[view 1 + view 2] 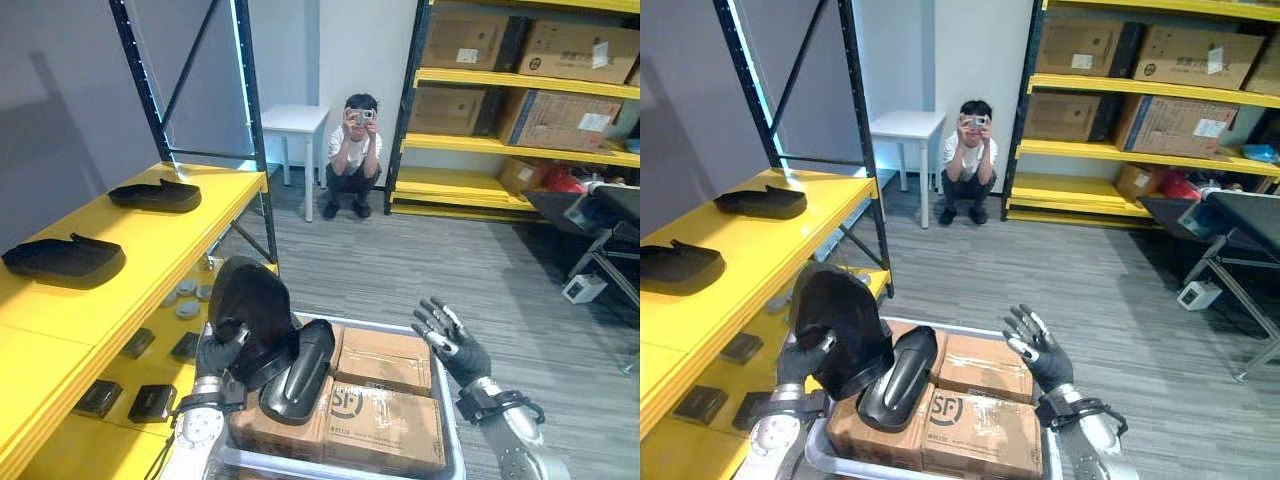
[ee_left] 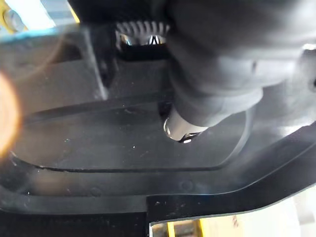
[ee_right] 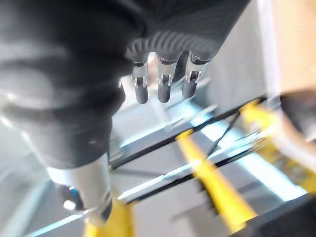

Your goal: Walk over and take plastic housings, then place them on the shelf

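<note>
Grips a lifted housing (image 1: 250,300) in the left hand (image 1: 218,355) — fingers curled round its lower edge, thumb pressed against the black plastic, as seen in the left wrist view. Holds it upright with a slight tilt, above the left end of the cardboard boxes (image 1: 385,400) and near the yellow shelf (image 1: 150,260). Carries nothing in the right hand (image 1: 452,345): fingers straight and spread, raised over the right side of the grey tray (image 1: 452,440) that bears the boxes. On top of the boxes, just beside the lifted one, a second housing (image 1: 300,378) lying lengthwise. On the shelf's top board, well apart from each other, a near shelf housing (image 1: 65,260) and a far shelf housing (image 1: 155,195), both lying flat. On the lower board, a few small dark parts (image 1: 150,403). Farther back on the grey floor (image 1: 400,260) — a crouching person (image 1: 352,150) with a camera raised, between a white table (image 1: 295,120) and a yellow rack (image 1: 480,145) stacked with more boxes.
</note>
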`<state>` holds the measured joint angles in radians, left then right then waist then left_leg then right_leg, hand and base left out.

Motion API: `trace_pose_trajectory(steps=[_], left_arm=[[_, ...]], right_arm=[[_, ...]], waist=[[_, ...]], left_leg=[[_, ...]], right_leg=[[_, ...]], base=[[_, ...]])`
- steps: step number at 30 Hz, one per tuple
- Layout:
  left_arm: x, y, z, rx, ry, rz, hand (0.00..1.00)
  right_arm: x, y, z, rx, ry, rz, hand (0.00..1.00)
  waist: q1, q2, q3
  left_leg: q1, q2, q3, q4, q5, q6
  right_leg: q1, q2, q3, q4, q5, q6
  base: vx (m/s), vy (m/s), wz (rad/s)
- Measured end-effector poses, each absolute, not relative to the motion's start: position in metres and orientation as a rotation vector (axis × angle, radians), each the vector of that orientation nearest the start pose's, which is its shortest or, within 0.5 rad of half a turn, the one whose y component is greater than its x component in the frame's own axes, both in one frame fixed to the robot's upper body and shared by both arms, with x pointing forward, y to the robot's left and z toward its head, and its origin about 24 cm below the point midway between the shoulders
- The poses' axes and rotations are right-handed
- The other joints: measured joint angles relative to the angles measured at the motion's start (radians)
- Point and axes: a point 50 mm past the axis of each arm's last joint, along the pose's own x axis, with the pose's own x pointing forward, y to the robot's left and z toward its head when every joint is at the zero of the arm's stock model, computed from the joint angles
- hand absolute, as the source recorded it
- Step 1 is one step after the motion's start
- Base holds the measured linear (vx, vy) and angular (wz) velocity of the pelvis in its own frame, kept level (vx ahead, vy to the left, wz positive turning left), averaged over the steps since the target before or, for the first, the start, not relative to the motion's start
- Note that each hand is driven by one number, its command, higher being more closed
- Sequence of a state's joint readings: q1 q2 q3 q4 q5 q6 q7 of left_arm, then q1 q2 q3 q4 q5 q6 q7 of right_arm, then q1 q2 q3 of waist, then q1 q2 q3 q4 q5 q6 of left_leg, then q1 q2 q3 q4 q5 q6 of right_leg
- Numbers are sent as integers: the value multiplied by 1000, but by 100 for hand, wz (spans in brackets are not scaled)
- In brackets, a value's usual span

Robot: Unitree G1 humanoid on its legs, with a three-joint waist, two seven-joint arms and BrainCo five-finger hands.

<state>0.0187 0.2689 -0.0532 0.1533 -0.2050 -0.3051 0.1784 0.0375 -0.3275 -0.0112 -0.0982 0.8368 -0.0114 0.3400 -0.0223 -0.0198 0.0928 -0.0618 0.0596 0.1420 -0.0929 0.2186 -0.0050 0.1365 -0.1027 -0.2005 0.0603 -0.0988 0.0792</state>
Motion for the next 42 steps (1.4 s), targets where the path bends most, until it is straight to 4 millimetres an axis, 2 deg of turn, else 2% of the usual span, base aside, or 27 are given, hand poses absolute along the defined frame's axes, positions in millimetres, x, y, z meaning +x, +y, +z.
trace_pose_trajectory(steps=[2,5,7,8,10,14,16,18,22,24,25,26,27,28,29,30,31,32,33,34,35,36,37,38,40,41,42], left_arm=[[244,207,34,11,-122,144,100],[242,213,37,-24,-149,128,100],[240,218,42,-80,-184,125,100],[239,217,44,-89,-194,121,100],[232,210,53,-125,-234,95,100],[223,200,49,-148,-197,37,100],[214,199,37,-156,-129,37,100],[207,200,30,-160,-91,44,100],[192,204,25,-170,-50,76,100],[179,210,20,-195,-25,122,100],[177,211,19,-204,-22,122,100],[180,210,18,-215,-21,83,100],[182,209,16,-215,-18,65,100],[183,209,10,-211,8,51,100],[183,210,4,-205,32,50,100],[184,209,-5,-192,79,41,100],[186,207,-7,-179,95,22,100],[188,207,-6,-169,94,6,100],[199,207,2,-154,55,-17,100],[208,206,11,-147,10,-31,100],[211,205,15,-141,-7,-39,100],[214,201,21,-134,-31,-60,100],[214,198,24,-122,-45,-84,100],[214,196,25,-122,-44,-94,100],[197,202,26,-113,-34,-79,100],[195,203,26,-112,-34,-80,100],[192,203,27,-115,-38,-94,100]], right_arm=[[242,-197,82,538,-192,375,0],[239,-205,76,535,-177,302,0],[233,-215,52,473,-73,168,0],[230,-218,44,458,-38,134,0],[216,-226,14,360,96,37,0],[209,-226,0,156,189,16,0],[212,-216,-2,83,203,45,0],[214,-205,-4,82,204,78,0],[218,-185,-5,44,197,160,0],[222,-176,-8,34,202,174,0],[222,-176,-8,31,203,160,0],[221,-184,-11,-3,219,106,0],[221,-189,-13,-14,229,81,0],[225,-198,-15,-29,245,39,0],[227,-202,-14,-30,242,24,0],[226,-212,-10,-46,230,1,0],[223,-223,-7,-73,223,-12,0],[219,-228,-7,-78,228,-22,0],[216,-232,-8,-65,231,-28,0],[215,-236,-7,-38,215,-51,0],[214,-236,-9,-21,219,-60,0],[211,-230,-16,19,238,-67,0],[210,-222,-20,43,247,-88,0],[211,-218,-21,59,242,-94,0],[216,-198,-19,133,196,-105,0],[217,-194,-19,147,185,-125,0],[216,-193,-20,160,171,-184,0]], waist=[[0,0,0],[-7,0,0],[-15,1,0],[-14,1,0],[-15,7,3],[-24,24,11],[-20,32,15],[-13,37,18],[28,57,32],[50,76,39],[44,82,43],[33,68,56],[35,60,63],[39,61,71],[39,61,73],[33,62,72],[23,79,65],[6,75,59],[-25,47,58],[-21,54,70],[-22,69,75],[-26,77,77],[-23,74,85],[-13,68,91],[50,76,89],[59,76,90],[66,76,90]], left_leg=[[-4,0,1,0,1,0],[-4,-2,4,0,1,0],[-4,-1,10,0,1,0],[-5,-1,13,0,1,0],[-5,-1,18,0,-2,-3],[-4,4,20,0,-3,-5],[-7,7,10,1,-2,-6],[-17,5,-18,1,5,-13],[-40,-10,-86,1,19,-13],[-64,-21,-84,1,8,-7],[-73,-19,-52,9,-9,13],[-106,6,130,93,-112,83],[-130,33,216,171,-139,103],[-162,111,339,394,-174,148],[-161,145,373,501,-194,164],[-155,185,397,644,-231,185],[-155,153,417,648,-194,210],[-155,122,423,613,-178,239],[-147,9,339,417,-134,238],[-108,-6,340,344,-179,205],[-108,35,359,381,-218,140],[-97,90,386,371,-231,66],[-81,111,413,342,-197,-2],[-78,93,411,335,-197,1],[-90,46,399,343,-239,35],[-93,26,385,342,-248,47],[-91,-19,347,336,-263,71]], right_leg=[[-5,0,0,0,2,3],[-5,-2,0,1,2,3],[-5,-2,3,1,2,3],[-7,-2,5,1,2,3],[-11,-2,13,2,2,3],[-15,2,19,7,1,2],[-16,5,11,11,-1,-2],[-18,7,-14,22,-10,-5],[-22,3,-82,60,-42,-7],[-9,-3,-156,96,-66,-3],[2,-4,-198,95,-66,-3],[24,-34,-311,95,-65,-6],[32,-56,-339,104,-72,-7],[27,-104,-382,178,-110,-6],[19,-141,-390,235,-130,-7],[3,-215,-400,351,-154,-6],[-42,-292,-424,501,-168,-1],[-72,-322,-424,544,-181,-4],[-93,-309,-420,457,-186,-12],[-58,-313,-500,381,-178,39],[-48,-305,-534,387,-173,37],[-16,-304,-604,388,-172,39],[31,-313,-662,381,-163,55],[49,-325,-676,371,-149,67],[82,-338,-709,310,-68,72],[86,-352,-713,318,-50,65],[85,-403,-708,391,-18,27]], base=[[0,0,0],[0,0,0],[26,-5,-4],[16,-4,-7],[4,-2,-9],[-11,-2,-6],[-28,-10,9],[-24,-25,31],[-7,-30,57],[22,-34,91],[13,-41,185],[-1,-31,180],[58,43,185],[83,94,89],[161,167,68],[150,166,57],[121,181,81],[-28,85,147],[-127,10,178],[-122,-38,175],[-28,-30,162],[64,-32,167],[80,-14,161],[80,92,107],[102,269,49],[175,380,77],[233,434,116]])
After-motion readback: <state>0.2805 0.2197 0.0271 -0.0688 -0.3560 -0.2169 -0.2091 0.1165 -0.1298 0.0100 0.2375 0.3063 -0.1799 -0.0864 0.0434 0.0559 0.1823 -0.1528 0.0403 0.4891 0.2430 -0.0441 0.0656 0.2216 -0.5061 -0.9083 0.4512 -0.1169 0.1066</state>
